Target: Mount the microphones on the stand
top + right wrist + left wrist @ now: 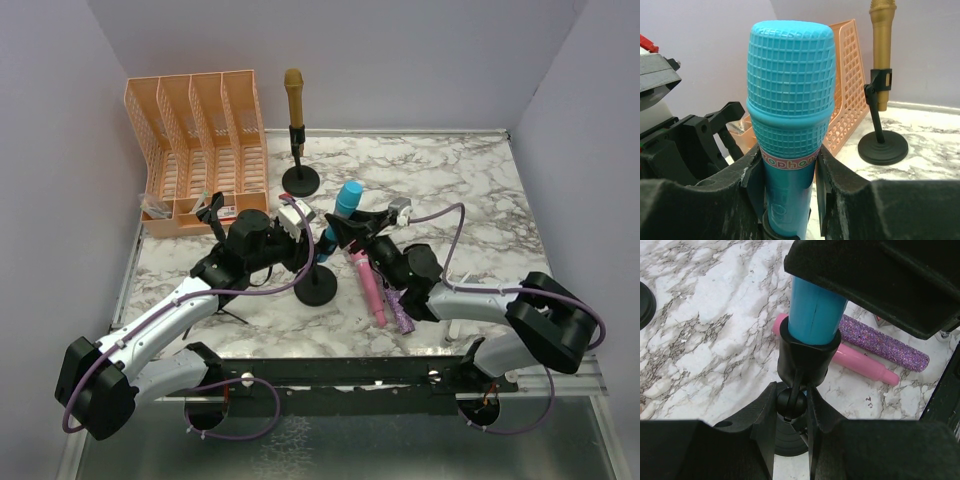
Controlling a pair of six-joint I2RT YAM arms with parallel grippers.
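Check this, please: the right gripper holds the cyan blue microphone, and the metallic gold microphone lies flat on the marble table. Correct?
No: the metallic gold microphone stands upright in the far black stand, as the top external view shows. The rest is right.

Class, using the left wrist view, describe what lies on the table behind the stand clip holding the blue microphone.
The pink microphone and glittery purple microphone lie flat on the marble behind the stand clip. The clip and blue microphone cover the pink one's middle.

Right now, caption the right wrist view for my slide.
Right gripper grips the cyan microphone upright; gold microphone stands mounted behind.
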